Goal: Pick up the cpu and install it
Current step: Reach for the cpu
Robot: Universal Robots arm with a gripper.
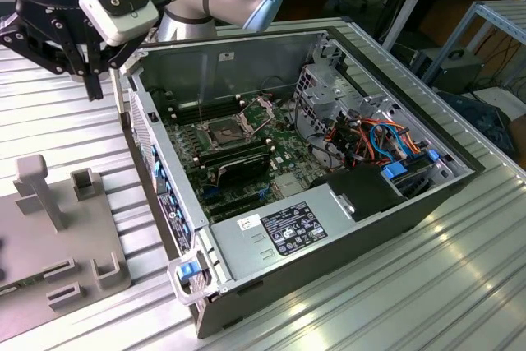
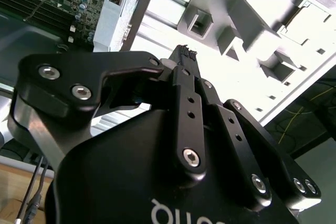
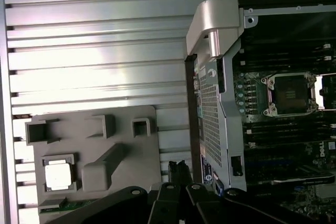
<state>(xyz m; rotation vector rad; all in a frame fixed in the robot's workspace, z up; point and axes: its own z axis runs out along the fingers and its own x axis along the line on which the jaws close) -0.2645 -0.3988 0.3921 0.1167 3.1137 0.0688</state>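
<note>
Pincer (image 2: 184,52) closed together | cpu (image 3: 58,176): silvery square face, seated in grey holder (image 3: 73,142)

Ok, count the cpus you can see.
1: the cpu lies in a recess of the grey holder, outside the computer case. The socket looks empty; others could be hidden.

cpu (image 3: 58,176): seated in grey holder (image 3: 143,153) | claw (image 3: 178,167): pinched together, between holder and case (image 3: 210,103)

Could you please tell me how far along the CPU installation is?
Nothing looks done: the cpu lies in its grey holder, and the socket looks empty. In hand: the gripper, shut on nothing, hangs between holder and case. Left: pickup and seating.
</note>
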